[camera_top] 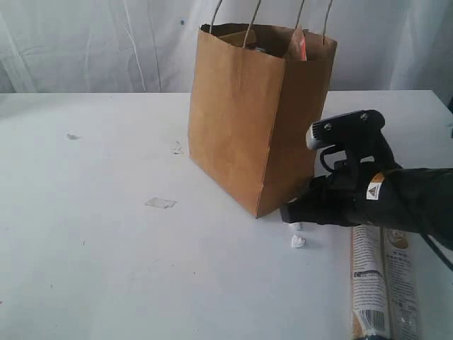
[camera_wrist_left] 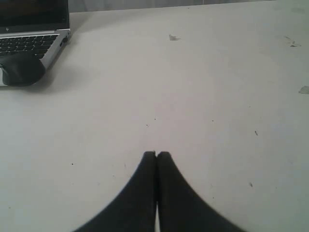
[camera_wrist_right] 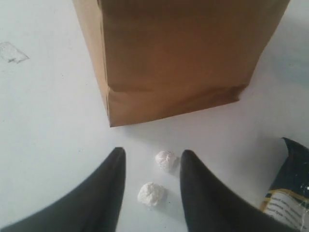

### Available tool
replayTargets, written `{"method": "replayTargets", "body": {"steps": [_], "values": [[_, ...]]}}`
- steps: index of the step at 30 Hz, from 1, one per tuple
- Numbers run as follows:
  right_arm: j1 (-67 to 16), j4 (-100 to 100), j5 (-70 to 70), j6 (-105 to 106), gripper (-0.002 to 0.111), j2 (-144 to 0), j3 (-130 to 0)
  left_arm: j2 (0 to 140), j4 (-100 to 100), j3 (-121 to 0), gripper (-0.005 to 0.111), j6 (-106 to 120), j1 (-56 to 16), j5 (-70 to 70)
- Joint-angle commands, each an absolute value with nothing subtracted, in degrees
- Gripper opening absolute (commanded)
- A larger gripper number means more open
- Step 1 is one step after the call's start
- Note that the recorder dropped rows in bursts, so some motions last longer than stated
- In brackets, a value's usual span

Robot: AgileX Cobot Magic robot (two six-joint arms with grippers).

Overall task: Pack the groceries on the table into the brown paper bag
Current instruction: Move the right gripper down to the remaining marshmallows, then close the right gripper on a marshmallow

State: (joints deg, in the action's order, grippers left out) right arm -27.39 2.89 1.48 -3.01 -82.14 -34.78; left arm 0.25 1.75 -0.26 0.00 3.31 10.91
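No wording is legible. A small label (camera_top: 375,190) with a warning triangle sits on the right arm (camera_top: 417,202). Print on the long beige printed packet (camera_top: 382,283) is too small to read.

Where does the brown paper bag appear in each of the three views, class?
Exterior view: the brown paper bag stands upright at centre on the table.
Left wrist view: not in it.
Right wrist view: its lower part, just beyond the right gripper.
Shared landmark: the small pale flat scrap, in all three.
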Motion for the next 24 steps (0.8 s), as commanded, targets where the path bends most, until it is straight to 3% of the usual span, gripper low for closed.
{"method": "replayTargets", "body": {"steps": [1, 24], "values": [[-27.41, 2.76, 6.09, -2.31, 0.045, -86.10, -34.76, 0.00, 2.07, 0.00, 0.000, 0.00, 3.31, 10.69], [-27.41, 2.76, 4.83, 0.00, 0.045, -100.64, -40.11, 0.00, 2.07, 0.00, 0.000, 0.00, 3.31, 10.69]]}}
